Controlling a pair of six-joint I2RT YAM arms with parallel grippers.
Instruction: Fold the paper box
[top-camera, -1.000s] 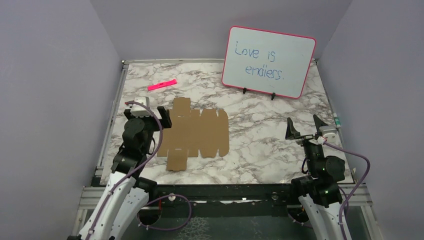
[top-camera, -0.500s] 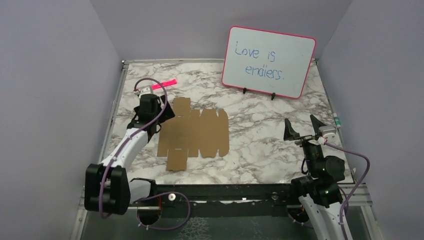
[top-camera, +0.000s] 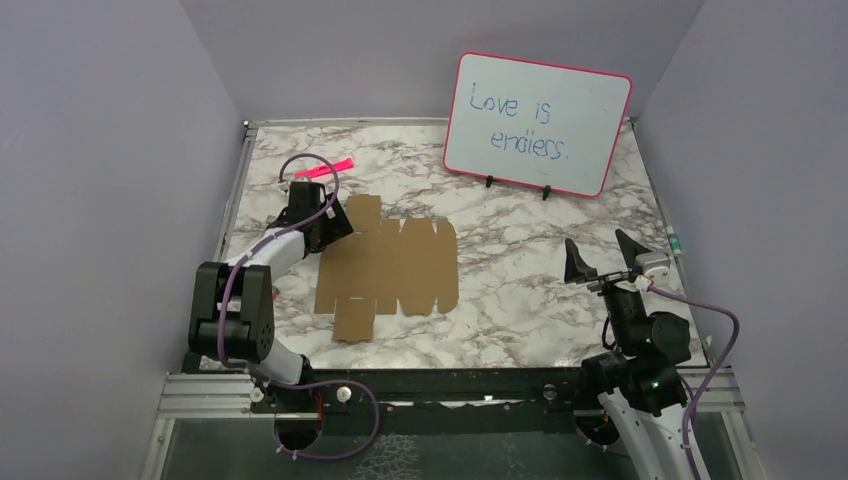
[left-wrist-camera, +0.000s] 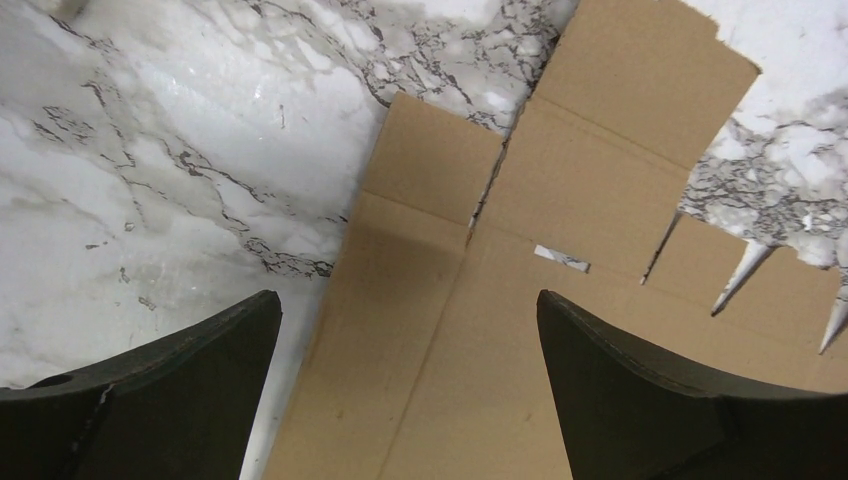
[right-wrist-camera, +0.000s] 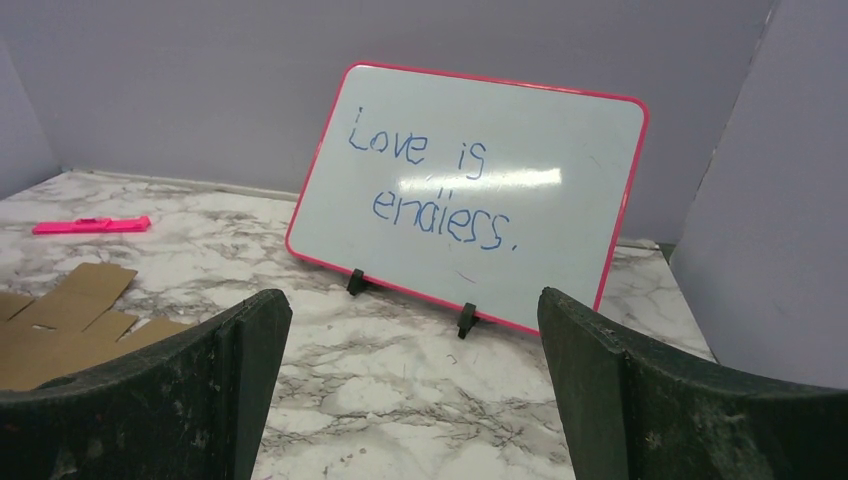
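Note:
The paper box (top-camera: 395, 268) is a flat, notched brown cardboard sheet lying on the marble table, left of centre. My left gripper (top-camera: 326, 222) is open and empty, hovering low over the sheet's far-left corner. In the left wrist view the sheet (left-wrist-camera: 560, 200) fills the space between the spread fingers (left-wrist-camera: 150, 400), with its flaps and a small slot ahead of the gripper (left-wrist-camera: 410, 330). My right gripper (top-camera: 600, 260) is open and empty, raised over the table's right side, well apart from the sheet. In the right wrist view the gripper (right-wrist-camera: 410, 330) faces the whiteboard, and the sheet's edge (right-wrist-camera: 60, 320) shows at far left.
A pink-rimmed whiteboard (top-camera: 537, 123) stands on two small feet at the back right; it also shows in the right wrist view (right-wrist-camera: 470, 190). A pink box cutter lies at the back left, just beyond the left gripper. Purple walls enclose the table (top-camera: 520, 300).
The left arm has lowered and turned its gripper over the sheet's far-left corner. The right gripper has drifted slightly left.

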